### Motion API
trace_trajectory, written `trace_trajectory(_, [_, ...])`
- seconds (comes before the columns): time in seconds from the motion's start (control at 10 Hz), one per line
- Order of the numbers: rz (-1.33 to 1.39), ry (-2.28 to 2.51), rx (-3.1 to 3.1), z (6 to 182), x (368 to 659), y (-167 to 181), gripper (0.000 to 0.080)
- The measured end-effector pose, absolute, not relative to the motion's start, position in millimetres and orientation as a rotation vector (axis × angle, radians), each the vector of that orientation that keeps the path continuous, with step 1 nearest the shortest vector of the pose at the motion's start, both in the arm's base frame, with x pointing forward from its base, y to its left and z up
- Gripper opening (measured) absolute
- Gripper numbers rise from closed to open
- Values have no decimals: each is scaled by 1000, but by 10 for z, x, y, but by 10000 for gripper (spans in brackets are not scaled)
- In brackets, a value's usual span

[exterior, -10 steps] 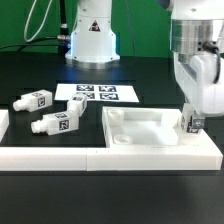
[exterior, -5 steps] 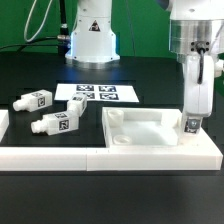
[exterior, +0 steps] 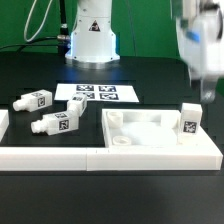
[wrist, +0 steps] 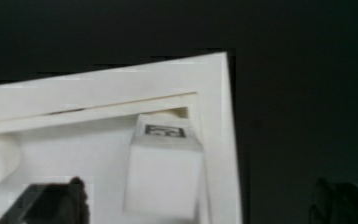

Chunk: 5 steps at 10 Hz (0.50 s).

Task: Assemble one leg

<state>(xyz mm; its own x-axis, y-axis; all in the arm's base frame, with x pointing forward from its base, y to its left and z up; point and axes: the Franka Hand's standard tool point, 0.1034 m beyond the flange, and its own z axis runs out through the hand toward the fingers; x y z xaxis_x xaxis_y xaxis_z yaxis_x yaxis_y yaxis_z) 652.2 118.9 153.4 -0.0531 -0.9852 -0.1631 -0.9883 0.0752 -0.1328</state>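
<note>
End effector open, above upright leg

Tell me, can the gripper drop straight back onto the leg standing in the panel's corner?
Probably yes. The leg stands upright in the corner of the panel at the exterior view's right, with nothing above it but the gripper. The gripper hangs over it, jaws apart and empty. The panel's raised rim beside the leg might crowd one finger.

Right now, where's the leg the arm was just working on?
In the exterior view the leg stands upright in the panel's corner at that view's right, next to the border rail; the gripper is above it, apart.
</note>
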Motion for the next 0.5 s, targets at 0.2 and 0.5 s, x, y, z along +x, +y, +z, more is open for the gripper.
trace_trajectory(0.2, [11, 2142, -2004, 1436, 6527, 1186, 648])
trace_trajectory(0.5, [10, 2140, -2007, 1437, 6526, 1190, 648])
